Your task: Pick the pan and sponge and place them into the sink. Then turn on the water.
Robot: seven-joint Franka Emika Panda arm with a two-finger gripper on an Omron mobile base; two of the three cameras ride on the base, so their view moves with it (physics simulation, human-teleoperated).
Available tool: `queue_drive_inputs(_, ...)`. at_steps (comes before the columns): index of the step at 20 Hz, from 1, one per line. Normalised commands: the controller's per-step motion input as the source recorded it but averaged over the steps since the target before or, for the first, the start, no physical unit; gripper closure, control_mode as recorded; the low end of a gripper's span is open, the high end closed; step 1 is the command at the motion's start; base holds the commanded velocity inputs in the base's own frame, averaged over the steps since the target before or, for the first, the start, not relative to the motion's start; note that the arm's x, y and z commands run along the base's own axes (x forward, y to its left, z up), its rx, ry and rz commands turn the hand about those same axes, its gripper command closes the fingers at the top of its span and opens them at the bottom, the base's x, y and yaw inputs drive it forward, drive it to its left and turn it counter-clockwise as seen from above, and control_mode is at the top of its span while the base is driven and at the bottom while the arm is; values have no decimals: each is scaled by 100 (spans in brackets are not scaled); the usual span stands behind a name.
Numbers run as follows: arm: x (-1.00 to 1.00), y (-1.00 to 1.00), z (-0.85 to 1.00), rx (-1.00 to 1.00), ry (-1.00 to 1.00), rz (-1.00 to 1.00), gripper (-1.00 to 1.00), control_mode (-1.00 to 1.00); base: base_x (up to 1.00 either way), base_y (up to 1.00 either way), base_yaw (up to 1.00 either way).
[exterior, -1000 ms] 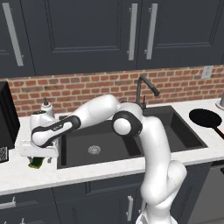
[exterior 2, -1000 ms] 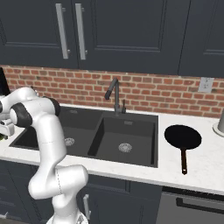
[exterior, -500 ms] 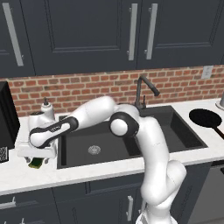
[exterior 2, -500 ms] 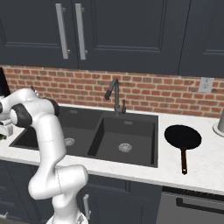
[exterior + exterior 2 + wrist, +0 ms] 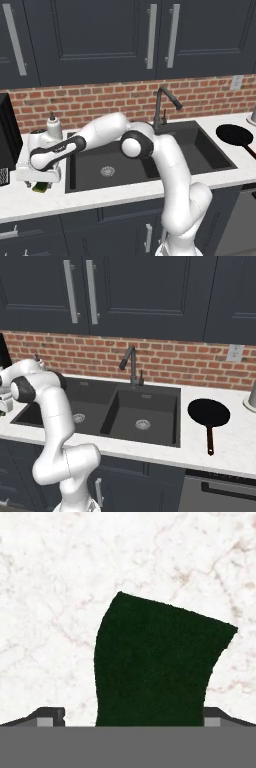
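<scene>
The sponge [image 5: 39, 188] lies dark green side up on the white counter left of the sink [image 5: 131, 169]. My gripper [image 5: 41, 182] hangs straight over it, open. In the hand view the sponge [image 5: 155, 667] reaches down between the two fingertips [image 5: 50, 716], which stand wide on either side of it; whether they touch it I cannot tell. The black pan [image 5: 209, 412] rests on the counter right of the sink [image 5: 148, 402], its handle pointing toward the front edge. No water runs from the faucet [image 5: 131, 363].
A white soap dispenser [image 5: 52, 127] stands just behind my hand near the brick wall. A black appliance [image 5: 7, 132] sits at the far left of the counter. The pan [image 5: 235, 135] lies far across both basins.
My hand has sunk a little lower and slightly left, closer over the sponge. The jaws have stayed wide open. Pan and faucet are unchanged.
</scene>
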Motion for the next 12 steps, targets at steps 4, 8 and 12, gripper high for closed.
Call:
queue_drive_inputs(4,0,4,-35,0,0,0,-100,-100,0,0,0)
queue_drive_inputs(8,0,2,-51,0,0,0,100,-100,0,0,0)
queue_drive_inputs(12,0,0,-64,0,0,0,100,-100,0,0,0)
